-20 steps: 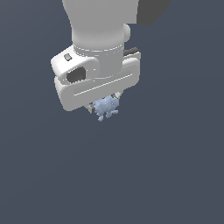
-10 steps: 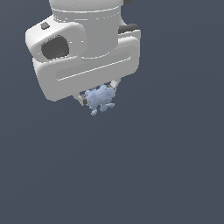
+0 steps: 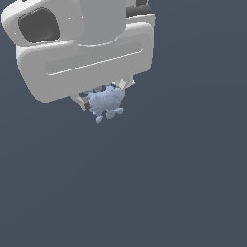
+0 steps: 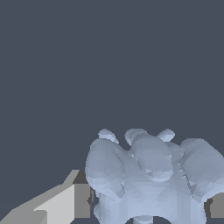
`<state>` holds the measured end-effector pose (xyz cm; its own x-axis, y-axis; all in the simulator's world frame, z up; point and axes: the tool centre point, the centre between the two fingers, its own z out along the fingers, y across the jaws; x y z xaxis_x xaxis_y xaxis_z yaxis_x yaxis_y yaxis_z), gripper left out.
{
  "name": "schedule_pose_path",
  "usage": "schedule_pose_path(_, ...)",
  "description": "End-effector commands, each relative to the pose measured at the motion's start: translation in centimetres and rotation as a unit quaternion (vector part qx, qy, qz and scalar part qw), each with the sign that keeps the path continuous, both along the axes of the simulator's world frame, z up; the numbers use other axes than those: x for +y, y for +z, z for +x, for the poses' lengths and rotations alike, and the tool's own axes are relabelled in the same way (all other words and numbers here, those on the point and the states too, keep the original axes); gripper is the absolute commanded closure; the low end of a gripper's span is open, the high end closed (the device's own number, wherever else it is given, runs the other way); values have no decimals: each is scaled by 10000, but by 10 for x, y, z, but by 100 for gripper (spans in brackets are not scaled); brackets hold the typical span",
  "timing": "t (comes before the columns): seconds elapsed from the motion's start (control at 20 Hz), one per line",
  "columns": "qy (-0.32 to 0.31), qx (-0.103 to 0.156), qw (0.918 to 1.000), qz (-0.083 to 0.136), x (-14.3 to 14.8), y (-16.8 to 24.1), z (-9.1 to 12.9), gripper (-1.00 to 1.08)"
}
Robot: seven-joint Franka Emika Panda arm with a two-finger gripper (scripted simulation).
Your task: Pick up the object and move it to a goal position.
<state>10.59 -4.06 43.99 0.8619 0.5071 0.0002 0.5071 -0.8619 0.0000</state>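
Scene: a white Panda gripper (image 3: pixel 103 99) fills the upper part of the exterior view, against a plain dark grey ground.
Object: the pale blue, lumpy object (image 3: pixel 106 102) hangs directly beneath the gripper body, pinned between its fingers.
Jaws: clenched on the object, a finger (image 4: pixel 65 203) pressed against one flank in the wrist view and a sliver of the other finger at the opposite flank.
Hold: the grip sits on the cluster's sides, leaving its rounded blobs jutting past the fingertips, likely so it carries without slipping.
Surroundings: no tabletop edge or goal marker shows near the gripper.
Stage: judged to be mid-carry toward the goal position, release not yet due.
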Motion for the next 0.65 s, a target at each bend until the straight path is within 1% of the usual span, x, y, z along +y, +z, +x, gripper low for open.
schedule_pose_path(0.0,0,1,10000,0,-1,3,1,108)
schedule_pose_path(0.6,0,1,10000,0,-2,8,3,108)
